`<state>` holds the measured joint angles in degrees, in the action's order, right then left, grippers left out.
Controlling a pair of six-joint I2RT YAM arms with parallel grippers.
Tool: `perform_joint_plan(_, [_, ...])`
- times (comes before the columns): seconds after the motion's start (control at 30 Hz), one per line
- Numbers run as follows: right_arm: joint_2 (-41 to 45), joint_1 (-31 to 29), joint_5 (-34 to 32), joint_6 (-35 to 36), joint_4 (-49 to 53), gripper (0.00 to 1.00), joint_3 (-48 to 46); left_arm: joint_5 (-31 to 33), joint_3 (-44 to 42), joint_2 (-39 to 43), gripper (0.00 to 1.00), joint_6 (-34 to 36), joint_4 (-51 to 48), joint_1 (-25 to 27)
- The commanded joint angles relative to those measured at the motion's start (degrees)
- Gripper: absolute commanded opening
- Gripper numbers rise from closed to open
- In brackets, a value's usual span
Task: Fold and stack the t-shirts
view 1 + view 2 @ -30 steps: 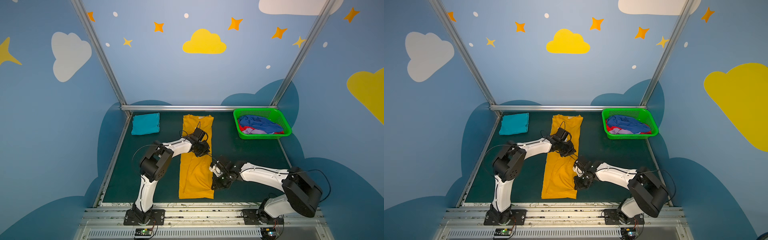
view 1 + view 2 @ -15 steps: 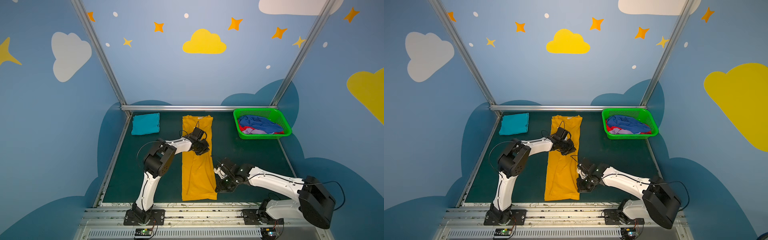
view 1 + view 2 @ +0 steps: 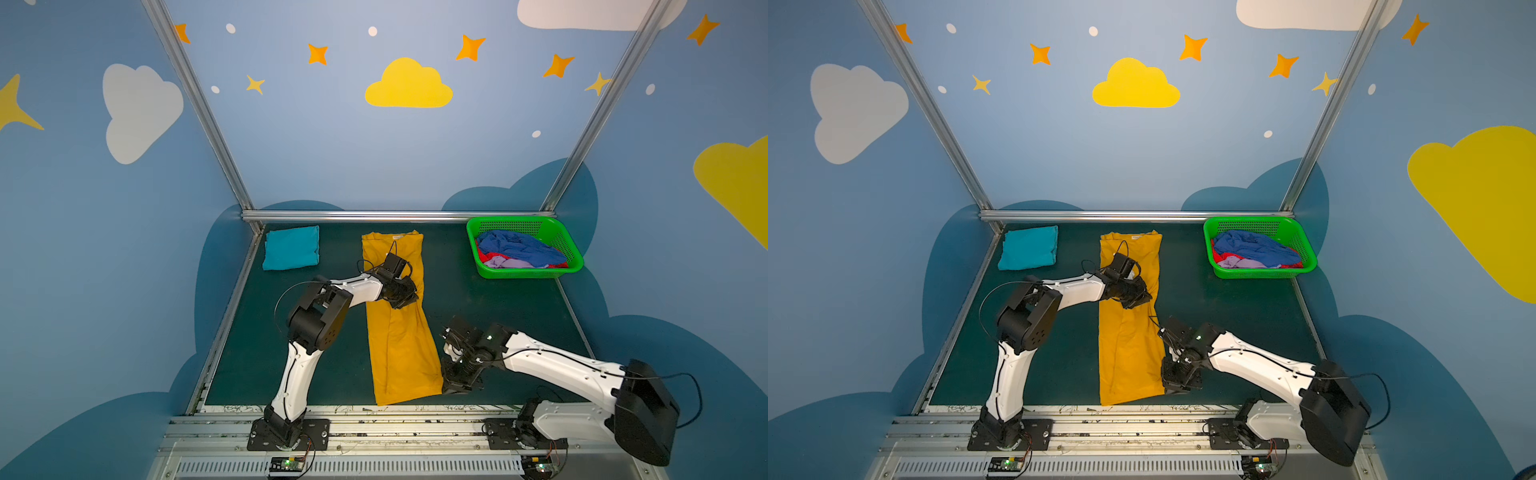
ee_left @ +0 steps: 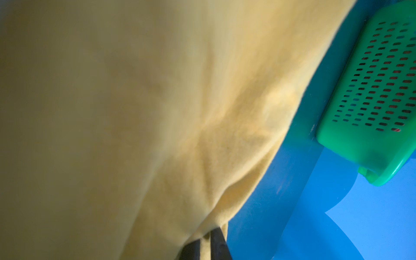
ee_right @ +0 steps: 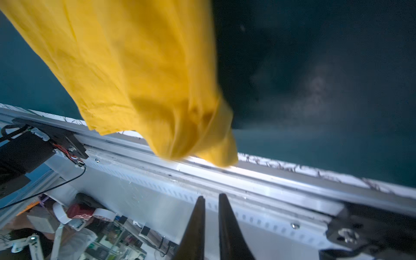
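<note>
Far left corner of the bench (image 3: 498,324): a teal t-shirt (image 3: 291,248), folded into a compact rectangle, lying flat. Centre: the mustard-yellow t-shirt (image 3: 399,353), folded lengthwise into a long strip that runs from the far edge of the bench to its front edge in both top views (image 3: 1129,353). The left jaws sit over the strip's right edge, in its far half. In the left wrist view they are closed on a pinch of the yellow cloth (image 4: 157,112). The right jaws stand just beside the strip's near right corner. In the right wrist view they are parted by a narrow gap and grip nothing, with the yellow cloth (image 5: 135,67) clear of them. Far right corner: a green perforated basket (image 3: 528,272) containing a crumpled blue t-shirt (image 3: 515,247), a red t-shirt (image 3: 486,257) and a lavender t-shirt (image 3: 505,262).
</note>
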<state>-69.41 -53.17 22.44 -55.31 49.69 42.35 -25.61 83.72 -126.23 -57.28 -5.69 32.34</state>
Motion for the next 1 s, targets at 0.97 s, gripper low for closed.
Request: perform_joint_plan(0.97, [-16.1, 14.8, 5.1, 17.8, -22.6, 0.0, -1.1, 7.2, 1.5, -4.4, 0.15, 3.3, -9.6, 0.0])
